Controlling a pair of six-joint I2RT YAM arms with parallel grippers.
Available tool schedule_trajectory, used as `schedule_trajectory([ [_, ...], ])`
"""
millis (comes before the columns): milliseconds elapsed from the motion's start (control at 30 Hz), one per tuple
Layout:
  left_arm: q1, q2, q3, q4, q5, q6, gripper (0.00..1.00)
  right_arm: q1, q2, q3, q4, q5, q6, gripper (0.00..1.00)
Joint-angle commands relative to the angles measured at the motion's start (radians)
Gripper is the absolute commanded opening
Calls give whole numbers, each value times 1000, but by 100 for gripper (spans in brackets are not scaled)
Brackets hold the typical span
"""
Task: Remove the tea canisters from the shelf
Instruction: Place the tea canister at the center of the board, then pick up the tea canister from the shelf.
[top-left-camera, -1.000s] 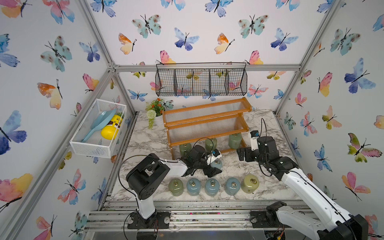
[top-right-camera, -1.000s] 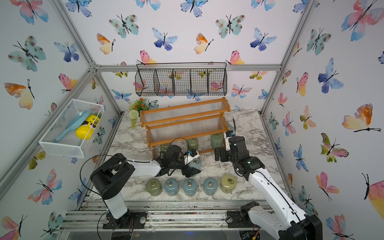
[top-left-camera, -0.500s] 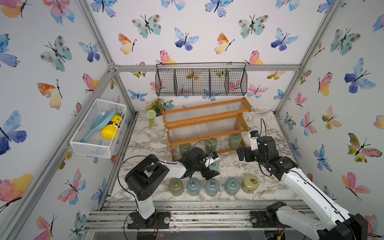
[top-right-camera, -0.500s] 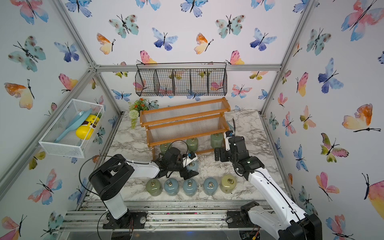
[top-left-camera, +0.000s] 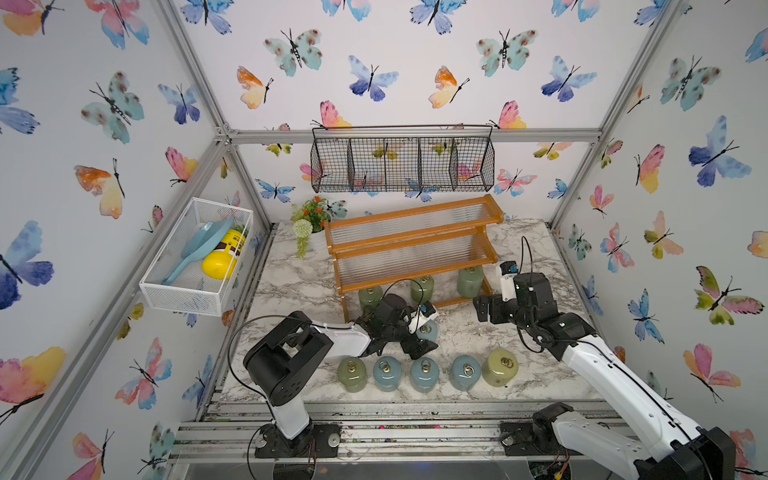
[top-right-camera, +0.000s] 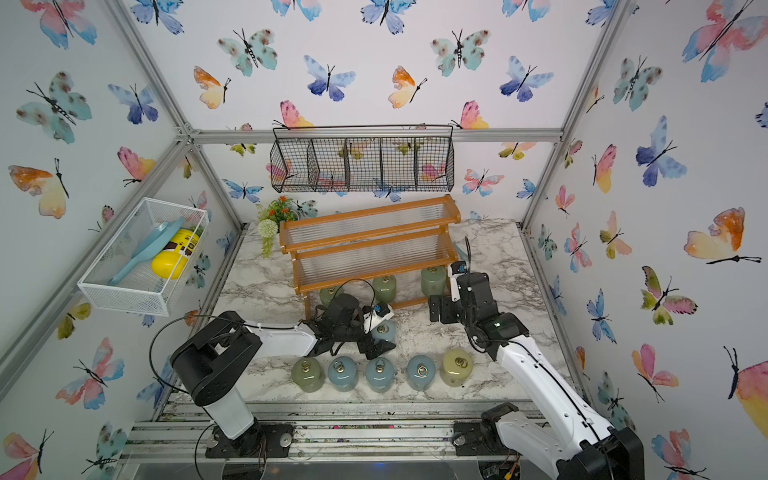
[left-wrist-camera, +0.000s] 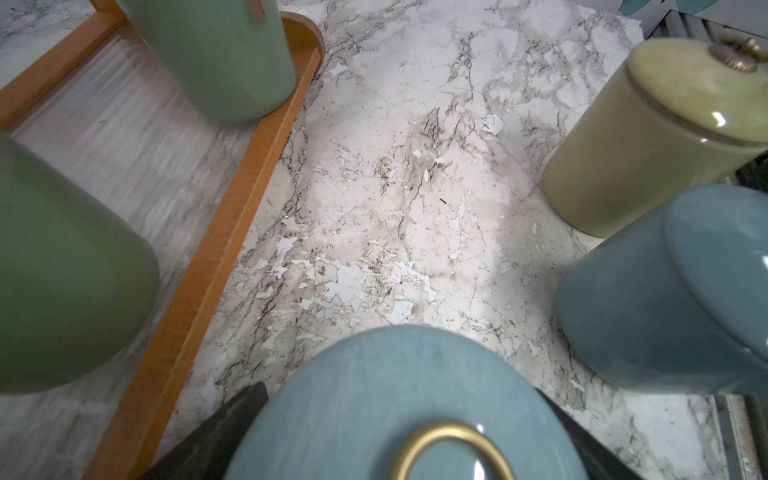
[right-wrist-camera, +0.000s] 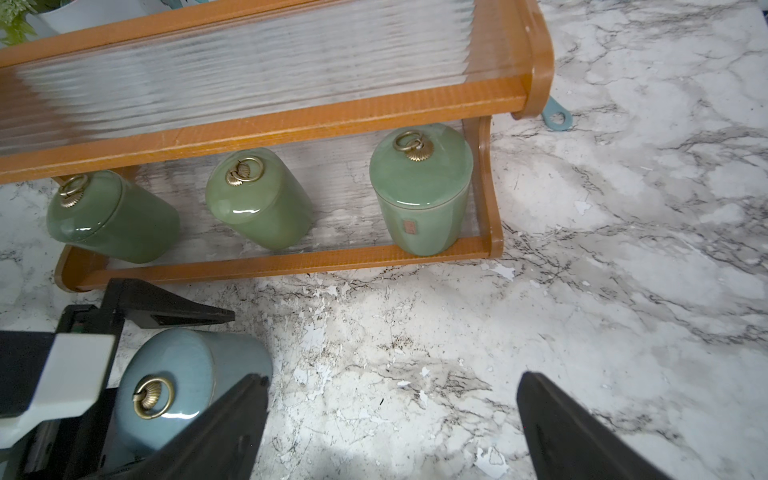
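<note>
On the lowest tier of the shelf, three green tea canisters stand upright in a left-to-right line, long axes vertical, ring-pull lids up. The two tiers above hold nothing but their ribbed panels.

Near the front edge of the counter stands a row of five more upright canisters. From left to right they are a green canister, three pale blue canisters and a pale yellow canister.

Between that row and the shelf, a fourth blue canister stands upright on the counter, lid up. The left claw straddles it with its jaws spread to either side, so the grip is released.

That makes nine canisters: four blue, four green and one yellow, with three on the shelf and six on the counter.

The right claw hovers just right of the shelf's near right corner, jaws wide apart over bare marble, grasping nothing.

On the left wall, a white mesh basket holds a yellow bottle with a brown label, lying on its side, and a pale blue scoop-like tool. A black wire basket hangs on the far wall above the shelf.
</note>
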Motion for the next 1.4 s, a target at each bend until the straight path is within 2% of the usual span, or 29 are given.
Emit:
schedule_trajectory([
  [0,6,-53,-18,-16,-22,13,98,-7,-9,-12,-7,-1,7,99],
  [400,6,-164,11,-85,-61,26,99,-8,2,-13,3,-1,4,99],
  [700,9,-389,8,-176,-211,-13,98,-11,110,26,70,-8,-54,99],
  [1033,22,-640,-91,-260,-368,-75,99,-80,294,85,187,-51,-148,100],
  [1367,26,-836,-217,-295,-461,-144,98,-123,414,142,313,-180,-225,100],
])
